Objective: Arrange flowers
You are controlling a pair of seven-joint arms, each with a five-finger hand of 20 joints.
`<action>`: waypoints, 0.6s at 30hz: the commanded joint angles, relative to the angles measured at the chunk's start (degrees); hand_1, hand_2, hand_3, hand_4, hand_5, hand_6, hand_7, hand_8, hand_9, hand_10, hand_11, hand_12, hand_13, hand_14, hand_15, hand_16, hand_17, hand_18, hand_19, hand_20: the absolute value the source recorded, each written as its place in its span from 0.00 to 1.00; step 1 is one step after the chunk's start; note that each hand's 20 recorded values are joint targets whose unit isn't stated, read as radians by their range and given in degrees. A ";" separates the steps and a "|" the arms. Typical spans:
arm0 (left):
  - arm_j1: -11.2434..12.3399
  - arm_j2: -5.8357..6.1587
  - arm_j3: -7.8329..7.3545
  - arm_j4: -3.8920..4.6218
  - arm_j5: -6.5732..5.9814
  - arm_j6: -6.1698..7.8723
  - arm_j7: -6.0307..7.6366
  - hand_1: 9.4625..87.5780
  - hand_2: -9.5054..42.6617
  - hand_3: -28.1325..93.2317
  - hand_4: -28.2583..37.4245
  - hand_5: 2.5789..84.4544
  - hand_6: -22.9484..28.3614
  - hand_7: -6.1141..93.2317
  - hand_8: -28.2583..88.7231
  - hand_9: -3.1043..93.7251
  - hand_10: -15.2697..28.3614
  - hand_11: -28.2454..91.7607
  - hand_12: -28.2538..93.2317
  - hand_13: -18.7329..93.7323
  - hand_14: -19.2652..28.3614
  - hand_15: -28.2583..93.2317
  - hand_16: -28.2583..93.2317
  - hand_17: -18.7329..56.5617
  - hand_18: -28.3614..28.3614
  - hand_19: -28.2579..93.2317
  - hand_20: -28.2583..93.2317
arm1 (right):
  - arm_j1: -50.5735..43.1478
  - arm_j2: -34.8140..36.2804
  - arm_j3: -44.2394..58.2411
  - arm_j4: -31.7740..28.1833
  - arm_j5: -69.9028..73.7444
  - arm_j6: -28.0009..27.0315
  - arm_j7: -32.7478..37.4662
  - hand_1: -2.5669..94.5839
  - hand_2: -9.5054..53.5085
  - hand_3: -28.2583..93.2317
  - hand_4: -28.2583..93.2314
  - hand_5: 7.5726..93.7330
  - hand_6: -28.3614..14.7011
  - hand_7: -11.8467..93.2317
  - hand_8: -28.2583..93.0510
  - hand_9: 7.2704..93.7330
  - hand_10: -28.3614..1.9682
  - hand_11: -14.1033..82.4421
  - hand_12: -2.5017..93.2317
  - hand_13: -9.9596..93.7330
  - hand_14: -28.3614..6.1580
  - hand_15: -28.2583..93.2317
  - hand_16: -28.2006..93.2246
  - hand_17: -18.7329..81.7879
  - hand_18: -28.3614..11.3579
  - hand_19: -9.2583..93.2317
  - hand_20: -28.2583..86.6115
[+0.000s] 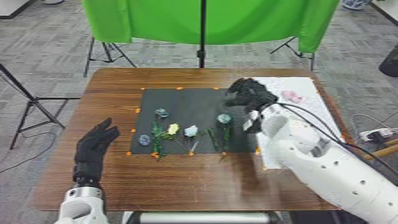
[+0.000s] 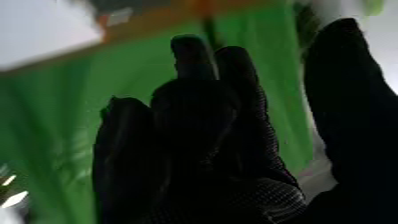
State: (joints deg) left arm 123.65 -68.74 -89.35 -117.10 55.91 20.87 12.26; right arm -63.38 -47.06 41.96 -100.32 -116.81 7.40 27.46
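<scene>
Right hand (image 1: 252, 94) over mat (image 1: 187, 104); flowers (image 1: 224, 118) (several) there

Head view: bright, diffuse illumination, soft shading on the table (image 1: 133, 187); right wrist view: foreground silhouetted, glare at edges

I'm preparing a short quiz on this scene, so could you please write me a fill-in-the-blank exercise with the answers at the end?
The pink flower lies on a ____ sheet. The cloth beyond the table is ____. On the dark mat, the white flower lies just right of a ____ one. The hand nearer the pink flower is the robot's ____ one.
Missing words: white; green; yellow; right.
</scene>
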 commanded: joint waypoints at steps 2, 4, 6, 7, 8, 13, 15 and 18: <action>1.36 -0.80 0.38 0.25 -0.02 0.03 -0.26 0.22 0.35 0.76 0.01 0.51 0.53 0.18 0.18 0.49 0.66 0.39 0.32 0.46 0.76 0.41 0.22 0.33 0.69 0.31 0.37 | 5.72 3.32 3.95 10.95 -3.04 -8.31 9.20 0.38 0.00 0.75 0.12 0.48 0.59 0.20 0.19 0.50 0.31 0.22 0.25 0.87 0.64 0.77 0.48 0.76 0.33 1.00 0.74; 1.32 -0.83 0.44 0.27 -0.06 0.07 -0.19 0.22 0.35 0.76 0.01 0.51 0.53 0.18 0.18 0.49 0.66 0.39 0.32 0.46 0.76 0.41 0.22 0.33 0.69 0.31 0.37 | 6.84 2.73 3.34 13.66 -2.85 -10.59 10.33 0.37 0.00 0.75 0.12 0.45 0.59 0.18 0.20 0.45 0.30 0.20 0.24 0.86 0.62 0.76 0.47 0.75 0.31 1.00 0.72; 1.09 -0.86 0.53 0.29 -0.03 0.02 -0.24 0.22 0.35 0.76 0.01 0.51 0.53 0.18 0.18 0.49 0.66 0.39 0.32 0.46 0.76 0.41 0.22 0.33 0.69 0.31 0.37 | 7.75 2.11 2.14 16.26 -3.17 -11.39 11.05 0.37 0.00 0.75 0.12 0.42 0.60 0.17 0.20 0.40 0.26 0.19 0.24 0.85 0.60 0.76 0.47 0.74 0.31 1.00 0.71; 1.07 -0.86 0.54 0.27 0.07 -0.08 -0.27 0.22 0.35 0.76 0.01 0.51 0.53 0.18 0.18 0.49 0.66 0.39 0.32 0.46 0.76 0.41 0.22 0.33 0.69 0.31 0.37 | 7.87 1.86 1.68 17.28 -3.48 -11.50 11.34 0.37 0.00 0.75 0.12 0.40 0.60 0.17 0.20 0.36 0.23 0.19 0.23 0.84 0.60 0.76 0.46 0.73 0.30 1.00 0.70; 1.06 -0.84 0.57 0.28 0.08 -0.12 -0.17 0.22 0.35 0.76 0.01 0.51 0.53 0.18 0.18 0.49 0.66 0.39 0.32 0.46 0.76 0.41 0.22 0.33 0.69 0.31 0.37 | 7.80 1.63 1.66 17.87 -3.07 -12.31 11.80 0.36 0.00 0.75 0.12 0.40 0.60 0.17 0.20 0.35 0.22 0.18 0.23 0.84 0.59 0.76 0.46 0.73 0.30 1.00 0.69; 0.95 -0.83 0.55 0.29 -0.01 -0.14 -0.31 0.22 0.35 0.76 0.01 0.51 0.53 0.18 0.18 0.49 0.67 0.39 0.32 0.46 0.76 0.41 0.22 0.33 0.69 0.31 0.37 | 8.12 -0.17 0.05 22.85 -3.64 -12.72 13.00 0.37 0.00 0.75 0.12 0.37 0.62 0.17 0.20 0.34 0.17 0.18 0.23 0.83 0.59 0.76 0.46 0.73 0.30 1.00 0.68; 0.96 -0.82 0.48 0.28 0.08 -0.27 -0.47 0.22 0.35 0.76 0.01 0.51 0.53 0.18 0.18 0.49 0.67 0.39 0.32 0.46 0.76 0.41 0.22 0.33 0.69 0.31 0.37 | 7.76 -0.11 -1.68 25.07 -4.05 -6.41 11.64 0.38 0.00 0.75 0.11 0.38 0.65 0.18 0.20 0.37 0.19 0.19 0.23 0.84 0.60 0.76 0.45 0.74 0.31 1.00 0.67; 1.19 -0.91 0.42 0.15 -0.08 0.19 -0.30 0.22 0.35 0.76 0.01 0.51 0.53 0.18 0.18 0.49 0.66 0.39 0.32 0.46 0.76 0.42 0.22 0.33 0.69 0.31 0.37 | 6.98 -0.07 -3.00 27.08 -6.26 -0.34 9.80 0.42 0.00 0.75 0.11 0.45 0.65 0.20 0.19 0.51 0.32 0.24 0.23 0.88 0.64 0.76 0.45 0.77 0.33 1.00 0.69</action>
State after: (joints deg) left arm 123.73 -68.78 -89.41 -117.14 55.91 20.91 12.29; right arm -54.93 -46.47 42.22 -77.78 -119.56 -5.07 39.52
